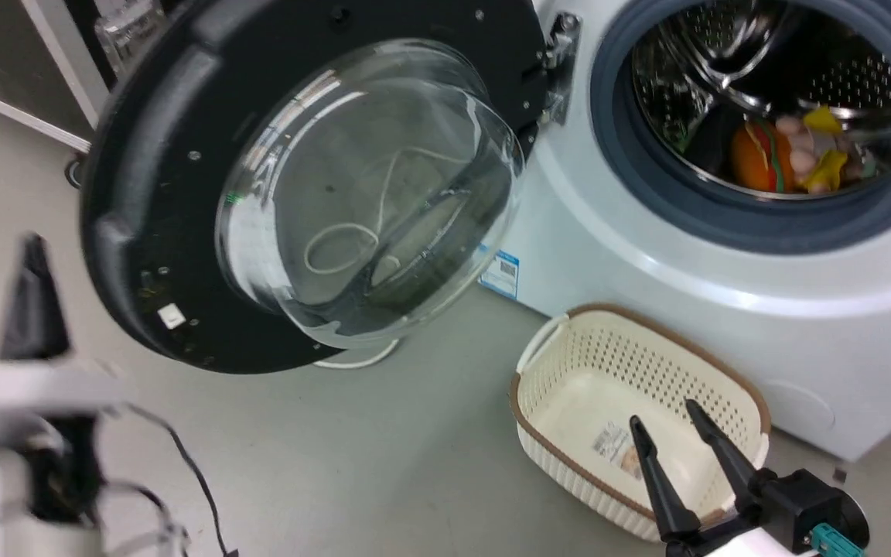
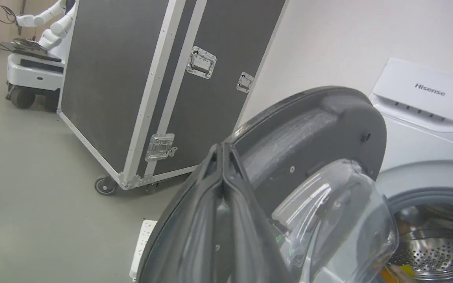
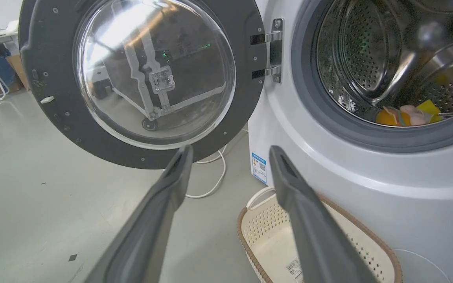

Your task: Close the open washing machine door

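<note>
Washing machine (image 1: 646,255) at 2 o'clock, drum uncovered. Door (image 1: 368,193) at 10 o'clock, wide open on its hinge: nothing closed yet, whole swing left. Left gripper (image 1: 32,298) at 8 o'clock, blurred, fingers pressed together near the door rim; contact unclear. Right gripper (image 1: 663,414) at 5 o'clock, spread, empty.

Left gripper (image 2: 221,151), fingers (image 2: 199,220) pressed together, before the open door's (image 2: 313,125) black rim. Washer (image 2: 423,133) at right, drum (image 2: 431,251) showing. Wheeled black case (image 2: 132,78) behind, on grey floor (image 2: 34,177).
</note>
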Robot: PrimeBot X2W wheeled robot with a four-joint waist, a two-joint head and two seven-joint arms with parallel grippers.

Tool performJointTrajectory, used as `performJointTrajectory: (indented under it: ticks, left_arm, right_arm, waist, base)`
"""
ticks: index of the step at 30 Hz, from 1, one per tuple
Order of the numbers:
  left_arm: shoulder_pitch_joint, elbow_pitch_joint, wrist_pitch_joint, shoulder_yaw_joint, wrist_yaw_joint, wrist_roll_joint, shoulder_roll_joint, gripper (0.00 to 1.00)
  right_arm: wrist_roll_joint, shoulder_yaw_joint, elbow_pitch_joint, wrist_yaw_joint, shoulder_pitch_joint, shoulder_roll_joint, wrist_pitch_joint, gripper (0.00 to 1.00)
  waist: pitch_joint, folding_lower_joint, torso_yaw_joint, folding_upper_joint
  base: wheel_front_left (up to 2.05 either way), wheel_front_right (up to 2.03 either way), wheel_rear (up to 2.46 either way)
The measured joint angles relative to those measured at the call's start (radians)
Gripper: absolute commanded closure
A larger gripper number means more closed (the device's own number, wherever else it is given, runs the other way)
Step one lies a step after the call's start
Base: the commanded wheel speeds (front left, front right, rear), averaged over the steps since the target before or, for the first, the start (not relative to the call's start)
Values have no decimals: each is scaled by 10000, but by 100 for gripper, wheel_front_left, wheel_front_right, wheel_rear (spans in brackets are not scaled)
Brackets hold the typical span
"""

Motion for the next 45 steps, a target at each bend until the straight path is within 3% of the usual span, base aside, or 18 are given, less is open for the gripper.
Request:
performJointTrajectory:
  ticks: [5, 8, 12, 17, 23, 27, 31, 36, 45]
  left_arm:
    - [-1914, 1409, 1753, 951, -33, -2314, 832, 100]
    - [-2816, 2441, 2849, 1551, 169, -3496, 1250, 100]
    - [-3654, 3551, 4334, 2412, 863, -5053, 1547, 100]
    - [-4055, 4506, 5806, 3032, 1641, -6192, 1751, 100]
    - [-4042, 4961, 7154, 3434, 1693, -7014, 2194, 100]
    - [-3750, 5037, 8103, 3547, 1283, -7507, 2291, 100]
    - [-3231, 4928, 9285, 3590, 765, -8155, 2163, 100]
    - [-2277, 4320, 10489, 3386, 405, -8667, 1576, 100]
    - [-105, 2366, 11678, 2274, 128, -8730, -232, 100]
  right_arm:
    - [31, 117, 4, 0, -54, -167, -134, 0]
    - [109, 278, 48, 0, -212, -263, -173, 0]
    - [194, 368, 44, 0, -353, -320, -244, 0]
    - [211, 485, 79, 0, -418, -405, -245, 0]
    - [301, 499, 115, 0, -459, -418, -245, 0]
    - [359, 472, 178, 0, -453, -416, -245, 0]
    - [360, 382, 255, 0, -443, -364, -245, 0]
    - [359, 224, 341, 0, -290, -215, -244, 0]
    - [257, -476, 368, 0, -92, 0, -245, 0]
  waist:
    - [477, 1, -268, 0]
    - [694, 2, -468, 0]
    - [915, 2, -778, 0]
    - [1097, 2, -1163, 1]
    - [1064, 2, -1463, 0]
    - [858, 0, -1531, 0]
    - [558, 0, -1543, 0]
    - [5, -1, -1556, 0]
    - [-765, -1, -1866, 0]
  base:
    - [0, 0, 0]
    - [0, 0, 0]
    - [0, 0, 0]
    - [0, 0, 0]
    - [0, 0, 0]
    - [0, 0, 0]
    - [0, 0, 0]
    - [0, 0, 0]
    - [0, 0, 0]
